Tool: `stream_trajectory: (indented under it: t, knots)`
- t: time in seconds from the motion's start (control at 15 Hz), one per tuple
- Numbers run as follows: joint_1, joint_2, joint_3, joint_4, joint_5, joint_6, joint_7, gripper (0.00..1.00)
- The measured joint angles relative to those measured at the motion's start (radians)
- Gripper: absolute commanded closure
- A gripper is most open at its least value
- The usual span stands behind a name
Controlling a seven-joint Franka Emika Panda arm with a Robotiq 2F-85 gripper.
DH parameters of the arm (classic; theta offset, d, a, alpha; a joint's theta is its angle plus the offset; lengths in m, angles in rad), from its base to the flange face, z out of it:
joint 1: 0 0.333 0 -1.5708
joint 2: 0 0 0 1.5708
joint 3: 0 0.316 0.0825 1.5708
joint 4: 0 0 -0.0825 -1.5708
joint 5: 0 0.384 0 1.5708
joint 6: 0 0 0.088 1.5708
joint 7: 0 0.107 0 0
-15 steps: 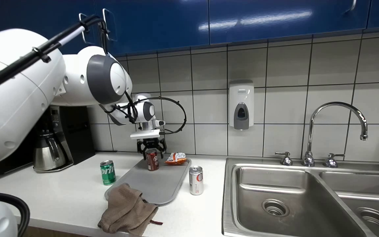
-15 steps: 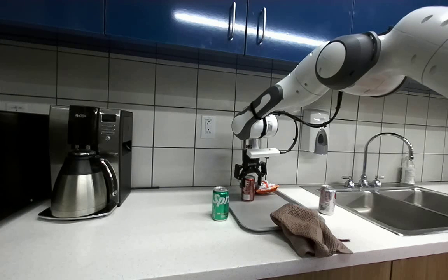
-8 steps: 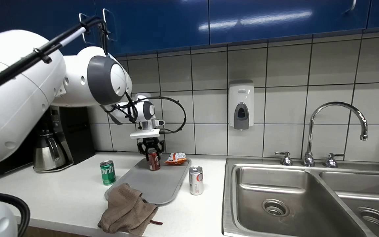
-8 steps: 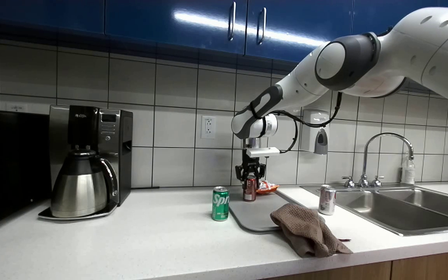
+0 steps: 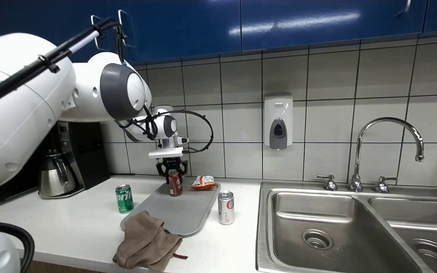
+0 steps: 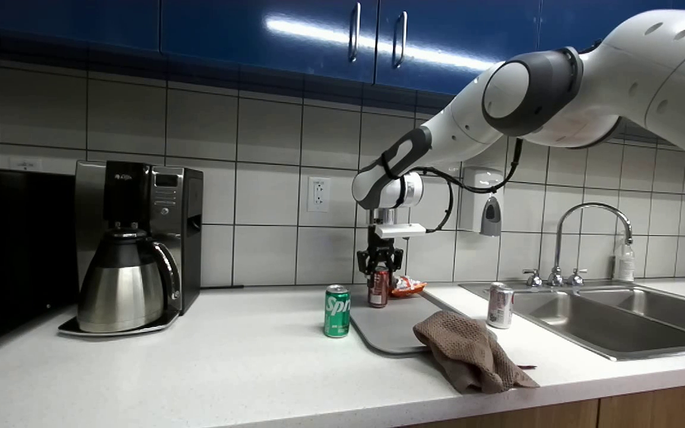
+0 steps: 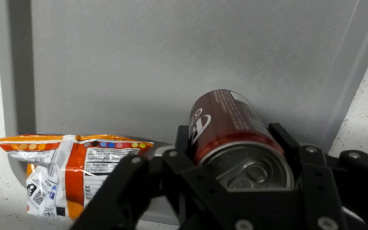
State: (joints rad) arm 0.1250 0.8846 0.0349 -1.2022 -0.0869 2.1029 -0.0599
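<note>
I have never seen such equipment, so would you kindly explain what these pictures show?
The white machine is a robot arm, with a black gripper at its end that works like a simple hand. Both exterior views come from cameras outside the robot, looking at a kitchen counter from different places; the close-up is the wrist view, looking down past the gripper.

The gripper is closed on a dark red can, its fingers on opposite sides. The can still rests on the gray tray beneath. An orange and white packet lies on that tray. A green can and a silver can stand on the counter at opposite sides of the tray, and a brown cloth overlaps its edge. Nearby are a coffee maker and a sink.
</note>
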Motion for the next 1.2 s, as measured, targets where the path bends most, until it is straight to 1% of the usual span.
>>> stream_trajectory:
  t: [0.27, 0.6, 1.2]
  knots:
    - [0.001, -0.033, 0.033, 0.000, 0.025, 0.000, -0.019, 0.62]
    - [0.014, -0.052, 0.063, 0.000, 0.029, -0.002, -0.023, 0.62]
    - [0.086, -0.049, 0.070, 0.000, 0.026, -0.008, -0.023, 0.62]
